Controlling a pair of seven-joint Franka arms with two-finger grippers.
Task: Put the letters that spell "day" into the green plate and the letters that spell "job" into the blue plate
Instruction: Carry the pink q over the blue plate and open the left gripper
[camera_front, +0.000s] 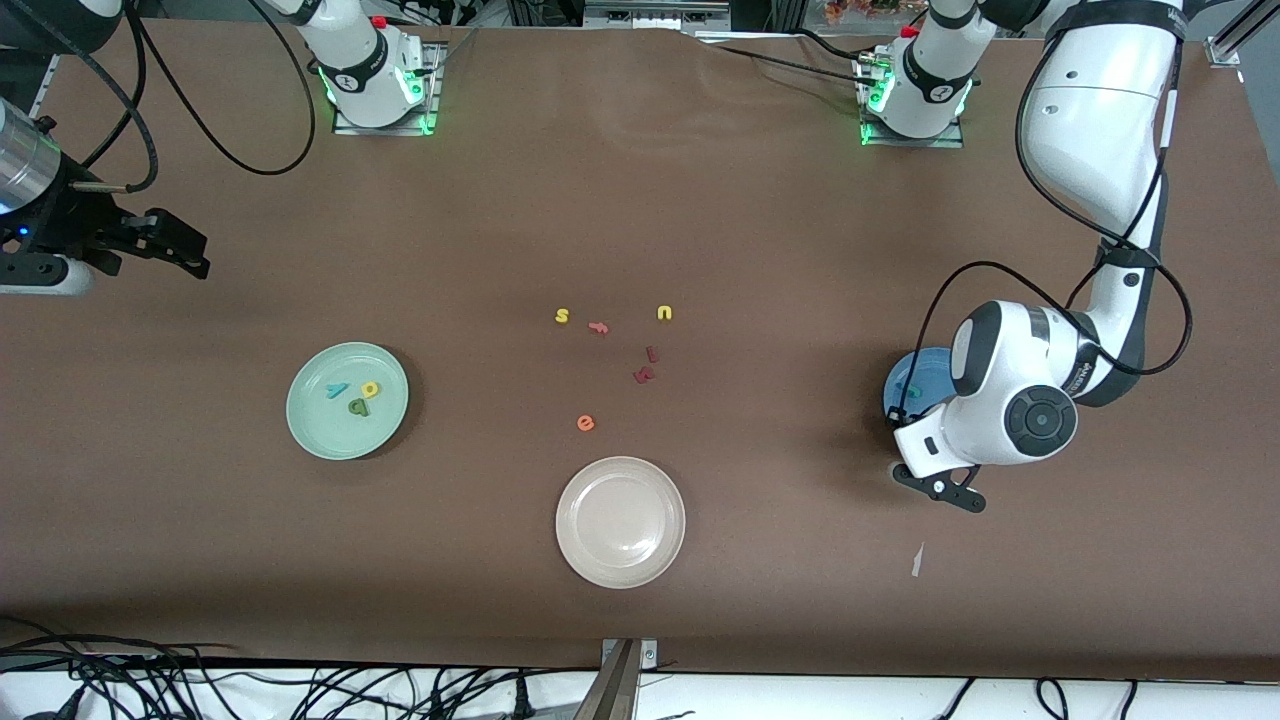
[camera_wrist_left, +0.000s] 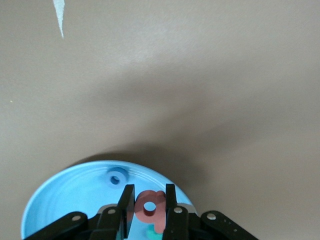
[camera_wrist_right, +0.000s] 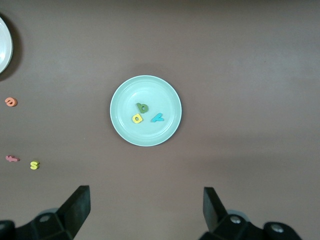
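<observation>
My left gripper (camera_wrist_left: 150, 192) hangs low over the blue plate (camera_wrist_left: 65, 195), shut on a salmon-pink bowl-and-stem letter (camera_wrist_left: 150, 206) held upright. On that plate lie a blue ring "o" (camera_wrist_left: 117, 176) and a teal letter (camera_wrist_left: 156, 232), partly hidden under the fingers. In the front view the left arm's wrist covers much of the blue plate (camera_front: 915, 372). The green plate (camera_front: 320, 430) holds a teal "y" (camera_front: 337, 390), a yellow letter (camera_front: 371, 388) and a dark green letter (camera_front: 358, 406). My right gripper (camera_front: 185, 245) waits open at the right arm's end of the table, with nothing in it.
A beige plate (camera_front: 620, 520) sits nearest the front camera. Mid-table lie a yellow "s" (camera_front: 562, 316), a pink "f" (camera_front: 598, 327), a yellow "u" (camera_front: 664, 313), dark red letters (camera_front: 645, 365) and an orange "e" (camera_front: 586, 423). A white scrap (camera_front: 917, 560) lies near the left arm.
</observation>
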